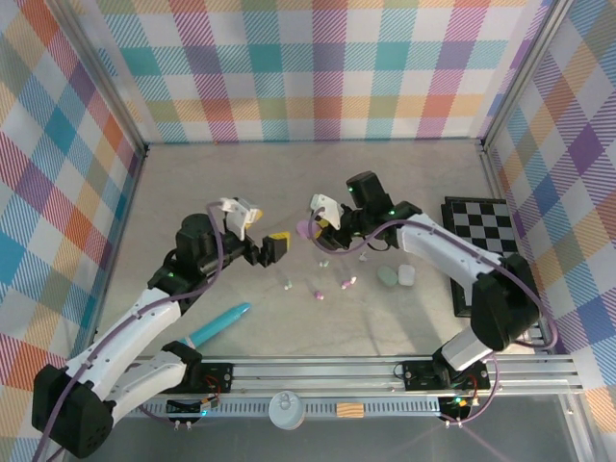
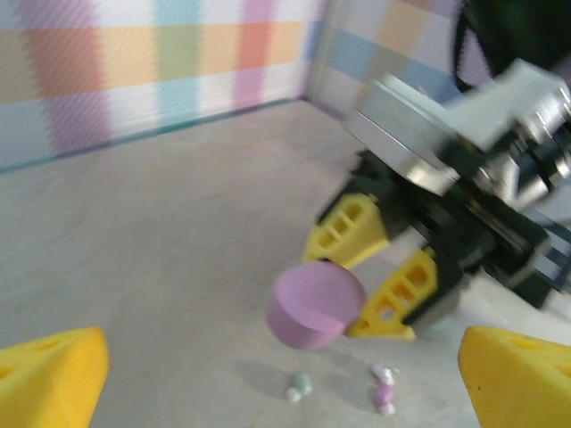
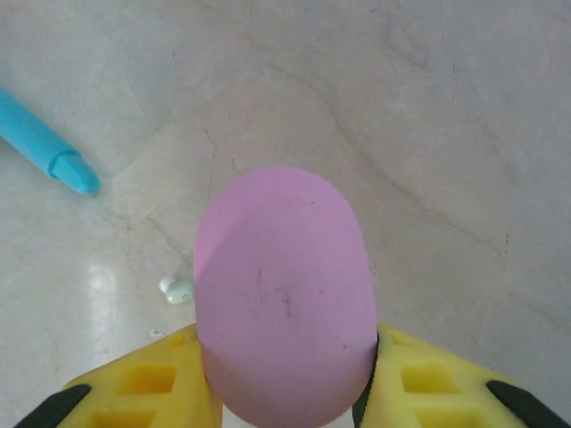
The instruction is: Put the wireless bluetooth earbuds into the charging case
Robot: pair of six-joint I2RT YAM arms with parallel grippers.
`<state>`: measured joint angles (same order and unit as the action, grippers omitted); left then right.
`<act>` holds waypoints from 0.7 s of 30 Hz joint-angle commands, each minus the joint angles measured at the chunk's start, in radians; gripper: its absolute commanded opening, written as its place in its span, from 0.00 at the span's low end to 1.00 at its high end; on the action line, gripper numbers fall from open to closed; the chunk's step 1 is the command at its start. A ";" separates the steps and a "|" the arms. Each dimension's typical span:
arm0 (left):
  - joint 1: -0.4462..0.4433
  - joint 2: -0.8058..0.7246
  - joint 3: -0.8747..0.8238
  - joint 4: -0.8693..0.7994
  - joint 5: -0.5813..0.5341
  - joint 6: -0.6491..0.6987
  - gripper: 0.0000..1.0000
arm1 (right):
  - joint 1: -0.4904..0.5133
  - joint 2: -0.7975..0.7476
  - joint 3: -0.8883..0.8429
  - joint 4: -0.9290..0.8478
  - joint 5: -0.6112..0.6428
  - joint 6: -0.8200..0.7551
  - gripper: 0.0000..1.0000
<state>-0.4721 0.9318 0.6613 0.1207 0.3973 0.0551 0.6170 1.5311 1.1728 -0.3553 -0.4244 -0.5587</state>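
My right gripper [image 1: 324, 225] is shut on a pastel purple charging case [image 1: 307, 229], held above the table with its lid closed. In the right wrist view the purple case [image 3: 284, 303] sits between the yellow fingers [image 3: 143, 388], and a mint earbud [image 3: 178, 291] lies on the table below. My left gripper [image 1: 269, 231] hangs open just left of the case, nothing between its fingers [image 2: 49, 379]. In its view the purple case [image 2: 314, 303] floats above a mint earbud [image 2: 302, 385] and a purple earbud [image 2: 385, 393]. Several tiny earbuds [image 1: 316, 293] lie scattered on the table.
A mint case [image 1: 387, 277] and a white case [image 1: 406, 276] rest side by side on the table, right of the earbuds. A turquoise stick [image 1: 219, 325] lies near the left arm. A checkerboard [image 1: 486, 223] lies at the right wall. Plaid walls enclose the table.
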 commanded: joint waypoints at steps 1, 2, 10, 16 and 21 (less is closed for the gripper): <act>-0.033 0.032 -0.016 0.077 0.172 0.160 1.00 | -0.001 -0.079 -0.006 -0.132 -0.042 0.015 0.31; -0.042 0.049 -0.013 0.086 0.199 0.166 1.00 | -0.001 -0.100 0.000 -0.159 -0.053 0.016 0.31; -0.085 0.169 -0.055 0.306 0.337 0.197 0.99 | -0.002 -0.194 0.061 -0.335 -0.158 -0.011 0.28; -0.088 0.266 -0.047 0.404 0.420 0.236 0.90 | -0.003 -0.203 0.117 -0.386 -0.197 -0.041 0.27; -0.099 0.298 -0.033 0.441 0.456 0.259 0.85 | -0.002 -0.179 0.154 -0.392 -0.226 -0.054 0.27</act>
<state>-0.5552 1.2251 0.6128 0.4744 0.7788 0.2729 0.6163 1.3472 1.2842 -0.7128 -0.5823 -0.5793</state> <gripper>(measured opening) 0.858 0.337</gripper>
